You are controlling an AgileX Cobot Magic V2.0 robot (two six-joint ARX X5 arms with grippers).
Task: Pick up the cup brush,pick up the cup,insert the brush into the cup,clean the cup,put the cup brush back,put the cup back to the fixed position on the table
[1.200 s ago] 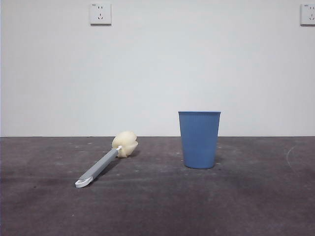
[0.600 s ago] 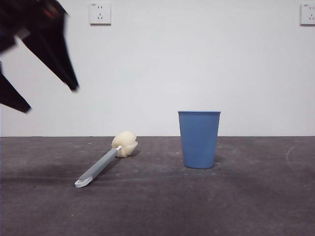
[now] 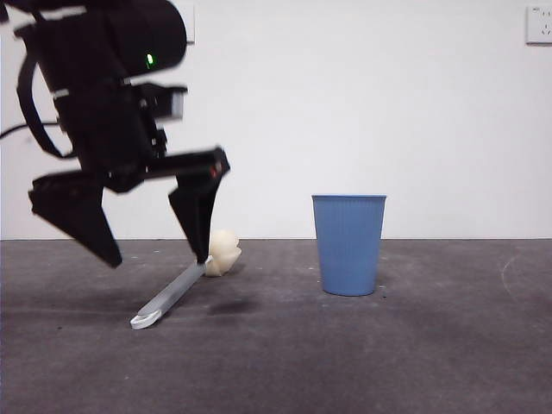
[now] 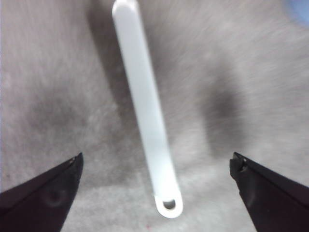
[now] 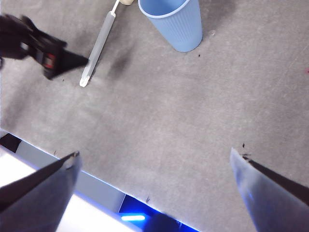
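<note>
No readable writing or brand on anything in view. Worktop (image 3: 362,362): dark grey, matte, scuffed, faint pale marks. Cup brush (image 3: 172,297) lies flat on it at about 9 o'clock from the cup, well apart; slim grey handle, white looped tip toward the camera at 7 o'clock, rounded cream-yellow sponge head away at 1 o'clock, partly hidden by a jaw. Left gripper (image 3: 155,259) hangs over the handle, released, two black tapered jaws spread wide, one on each side of the handle, not touching it. Left wrist view: handle (image 4: 147,111) looks washed-out white, smooth, flat-sided, round hole in the tip, lying between the jaws. Cup (image 3: 349,245): blue plastic, fine vertical ribs, smooth rim band, tapers to the base, upright on the worktop, mouth open upward. Right gripper (image 5: 154,166) waits high over the near worktop edge, jaws spread apart, nothing between them. Behind: plain white wall, white socket plate (image 3: 539,24) at 1 o'clock, top corner.
</note>
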